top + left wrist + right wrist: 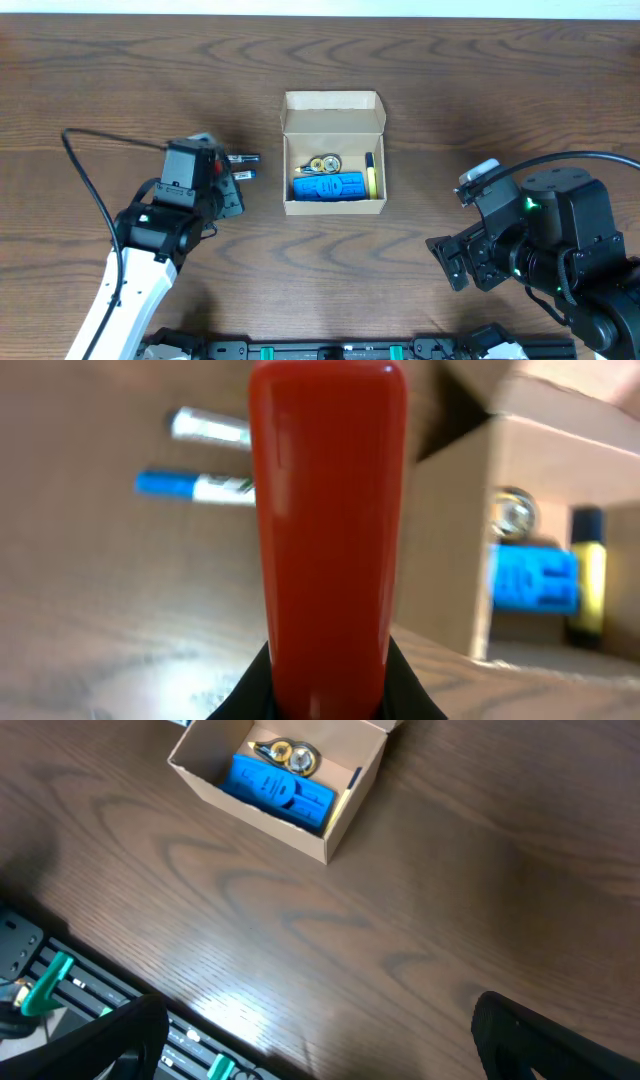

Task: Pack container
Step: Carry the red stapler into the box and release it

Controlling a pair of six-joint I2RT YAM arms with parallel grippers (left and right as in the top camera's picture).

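Observation:
The container (335, 208) is a tan cardboard box with its flap lid open at the back, in the middle of the table. Inside lie a blue ribbed object (330, 187), a gold and silver round piece (325, 164) and a yellow marker (371, 178). My left gripper (220, 178) is left of the box, shut on a red marker (327, 530) that fills the left wrist view; the box wall (455, 550) is to its right. My right gripper (455, 262) is open and empty at the front right, and the box (250, 820) shows at the top of its view.
Two loose pens lie between my left gripper and the box: a blue-capped marker (195, 485) and a silvery one (210, 427), which also show in the overhead view (243, 160). A black rail with green clips (60, 980) runs along the table's front edge.

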